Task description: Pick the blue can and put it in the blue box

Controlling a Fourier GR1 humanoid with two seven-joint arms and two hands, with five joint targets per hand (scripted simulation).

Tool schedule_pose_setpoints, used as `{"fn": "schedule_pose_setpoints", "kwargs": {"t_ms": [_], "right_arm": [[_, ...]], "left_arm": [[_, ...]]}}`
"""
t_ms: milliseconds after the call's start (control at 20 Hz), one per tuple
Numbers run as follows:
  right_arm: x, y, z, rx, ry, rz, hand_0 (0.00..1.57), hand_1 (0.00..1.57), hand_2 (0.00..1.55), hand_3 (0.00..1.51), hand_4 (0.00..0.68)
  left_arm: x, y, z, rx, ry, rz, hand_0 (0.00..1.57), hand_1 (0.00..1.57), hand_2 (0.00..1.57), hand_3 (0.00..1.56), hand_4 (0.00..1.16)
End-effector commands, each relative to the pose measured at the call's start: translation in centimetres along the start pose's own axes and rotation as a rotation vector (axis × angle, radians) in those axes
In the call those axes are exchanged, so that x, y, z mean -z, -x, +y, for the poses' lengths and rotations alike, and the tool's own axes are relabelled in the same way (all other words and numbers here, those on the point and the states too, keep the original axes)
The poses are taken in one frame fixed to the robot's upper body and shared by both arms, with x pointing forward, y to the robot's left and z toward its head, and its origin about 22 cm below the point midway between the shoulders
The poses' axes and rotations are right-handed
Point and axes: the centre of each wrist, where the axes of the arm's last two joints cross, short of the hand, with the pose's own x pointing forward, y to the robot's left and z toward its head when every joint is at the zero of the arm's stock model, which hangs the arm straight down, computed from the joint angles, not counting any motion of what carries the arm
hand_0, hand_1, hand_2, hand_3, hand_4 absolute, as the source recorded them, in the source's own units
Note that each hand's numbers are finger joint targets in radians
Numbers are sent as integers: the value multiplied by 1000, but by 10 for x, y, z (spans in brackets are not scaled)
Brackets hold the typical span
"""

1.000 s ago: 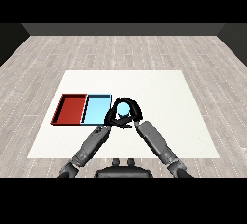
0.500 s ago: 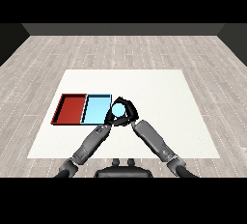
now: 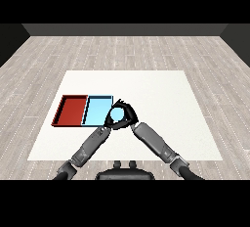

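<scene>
covering grey plank floor (image 3: 122,50) — white table (image 3: 161,94)

blue can (image 3: 116,116): only its pale round top shows; the sides and base are hidden by the black fingers of the two hands (image 3: 126,115).
left hand (image 3: 108,124): shows on the left and lower side of the can; whether its fingers are straight or curled cannot be told.
light blue tray (image 3: 97,111): its right edge and near right corner are covered by the two hands and the can.
can and tray: whether the can touches the tray or is held above it cannot be told.
forearms: both are cut off at the lower band, so elbows and upper arms stay unseen.
</scene>
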Motion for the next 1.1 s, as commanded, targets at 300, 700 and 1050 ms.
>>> {"fn": "schedule_pose_setpoints", "kwargs": {"t_ms": [300,700,1050], "right_arm": [[4,-9,9,68,-3,-5,1435,1435,1454,1393,591],[7,-11,3,148,4,25,1323,1323,1419,1381,515],[0,-6,-2,137,32,58,0,0,0,0,0]], "left_arm": [[2,2,-9,-104,-44,-39,645,645,753,521,668],[-1,-6,-16,-192,-82,114,1431,1431,1347,1046,659],[0,5,-12,-194,-66,69,1571,1571,1516,1448,1097]]}}
